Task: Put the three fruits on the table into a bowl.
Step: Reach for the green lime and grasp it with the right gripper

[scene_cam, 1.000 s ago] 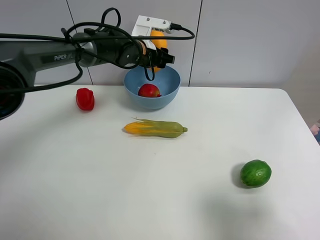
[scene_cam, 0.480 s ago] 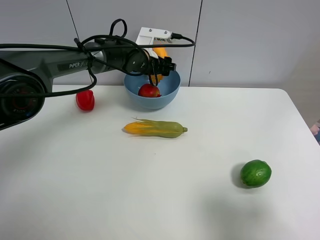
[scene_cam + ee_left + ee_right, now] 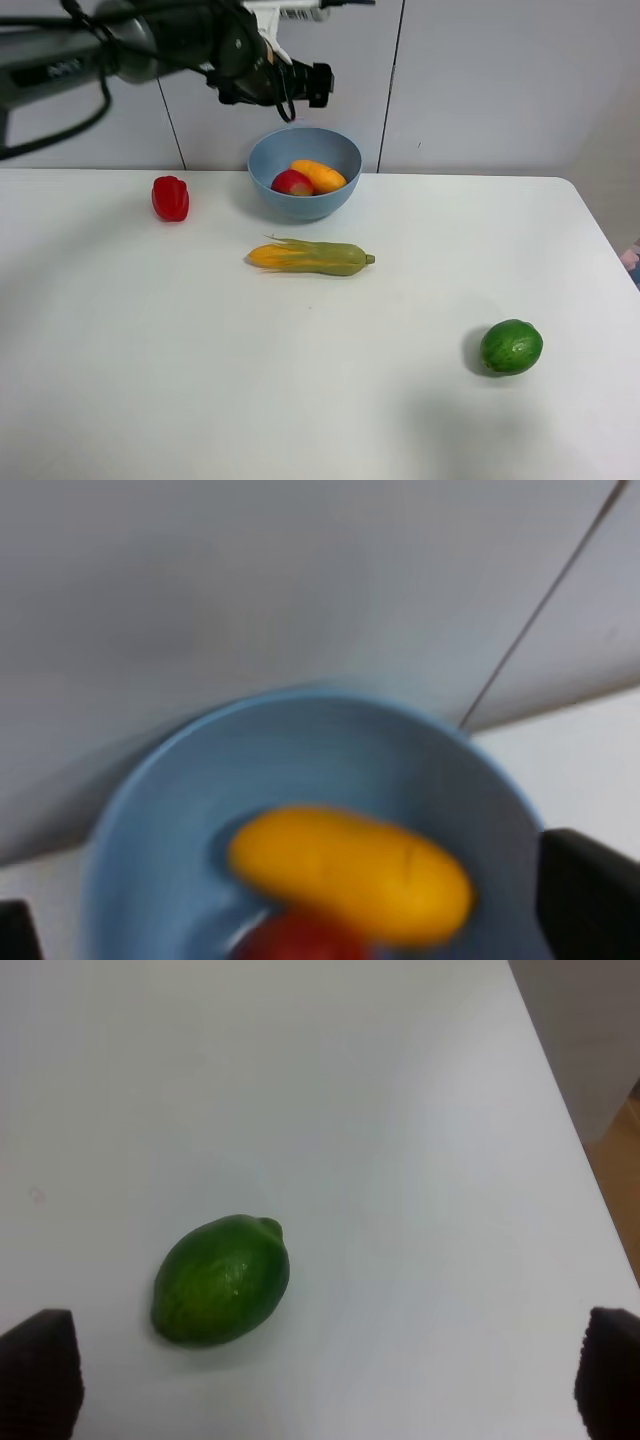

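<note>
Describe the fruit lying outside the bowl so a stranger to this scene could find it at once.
On the large white tabletop, look towards the near right corner, far from the round light-blue plastic bowl at the back. A round dark-green lime-like fruit lies alone there, the only all-green round thing.

Colours as I read them from the console.

- Tabletop (image 3: 150,400): plain white, no pattern.
- Bowl (image 3: 300,205): light blue throughout.
- Mango (image 3: 320,176): orange-yellow; my left wrist view shows it a deeper yellow.
- Pomegranate-like fruit (image 3: 291,183): red.
- Lime-like fruit (image 3: 511,346): dark green; my right wrist view shows faint pale speckles on the skin.
- Bell pepper (image 3: 170,198): solid red.
- Corn cob (image 3: 310,257): orange-yellow at one end, shading to yellow-green.
- Left claw (image 3: 305,82): black.
- Wall panels (image 3: 500,80): pale grey, with thin dark seams.
</note>
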Robot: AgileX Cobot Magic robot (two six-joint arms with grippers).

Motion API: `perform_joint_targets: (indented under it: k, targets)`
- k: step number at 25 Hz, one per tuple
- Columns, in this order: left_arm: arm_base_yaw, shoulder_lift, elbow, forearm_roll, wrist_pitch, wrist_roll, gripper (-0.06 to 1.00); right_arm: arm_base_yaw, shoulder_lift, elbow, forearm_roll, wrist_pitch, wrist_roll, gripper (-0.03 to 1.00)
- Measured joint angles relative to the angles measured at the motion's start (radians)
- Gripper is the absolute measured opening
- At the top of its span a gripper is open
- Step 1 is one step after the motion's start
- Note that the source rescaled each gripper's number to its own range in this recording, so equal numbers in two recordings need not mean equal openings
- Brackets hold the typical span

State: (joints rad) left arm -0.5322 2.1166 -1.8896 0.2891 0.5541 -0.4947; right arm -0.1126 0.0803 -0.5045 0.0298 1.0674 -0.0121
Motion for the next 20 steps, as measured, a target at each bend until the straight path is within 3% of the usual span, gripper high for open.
perform_joint_targets:
  k: [4, 8, 15, 17, 20]
  targets:
    - [0.033, -0.161, -0.003, 0.01, 0.287, 0.164, 0.98, 0.0, 0.0, 0.0, 0.0, 0.0, 0.0, 1.0]
    - [0.153, -0.262, -0.003, 0.018, 0.433, 0.365, 0.98, 0.0, 0.0, 0.0, 0.0, 0.0, 0.0, 1.0]
    - [0.408, -0.383, 0.019, -0.077, 0.484, 0.607, 0.98, 0.0, 0.0, 0.0, 0.0, 0.0, 0.0, 1.0]
    - [0.481, -0.455, 0.112, -0.09, 0.49, 0.669, 0.98, 0.0, 0.0, 0.0, 0.0, 0.0, 0.0, 1.0]
    - [0.529, -0.549, 0.248, -0.105, 0.485, 0.678, 0.98, 0.0, 0.0, 0.0, 0.0, 0.0, 0.0, 1.0]
